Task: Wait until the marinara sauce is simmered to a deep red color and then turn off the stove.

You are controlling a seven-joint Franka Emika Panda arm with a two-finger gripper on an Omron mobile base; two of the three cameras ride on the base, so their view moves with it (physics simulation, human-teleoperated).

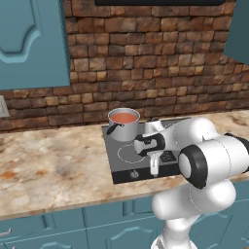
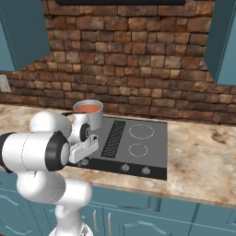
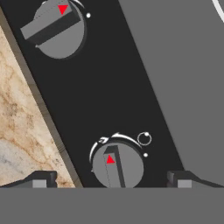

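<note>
Fingertips (image 3: 40, 179) of the gripper (image 3: 111, 180) rise at the bottom of the hand view, spread wide, holding nothing and touching nothing. Between them sits 1 grey knob (image 3: 117, 166) on the black front strip of the stove (image 3: 175, 78). Its raised bar carries a small red triangle, and white arc marks and a small white ring are printed beside it; no lettering can be read anywhere. A 2nd knob (image 3: 56, 27), also with a red triangle on its bar, sits farther along the strip, a white dot next to it. Marble counter (image 3: 22, 127) borders the strip on the other side from the grey cooktop.

From the left base view, the gripper (image 1: 154, 168) points down over the front knob row, just above the strip. At the back left burner stands a small steel pot (image 1: 124, 129), and the sauce (image 1: 124, 117) fills it as an orange-red disc. 1 white ring burner (image 1: 129, 153) lies bare between pot and knobs.

From the right base view, the pot (image 2: 88, 115) shows behind the arm, 2 ring burners (image 2: 140, 131) lie right of the ribbed grille (image 2: 113, 139), and 2 more knobs (image 2: 135, 169) sit on the strip. Brick wall (image 2: 129, 69) backs the counter.
</note>
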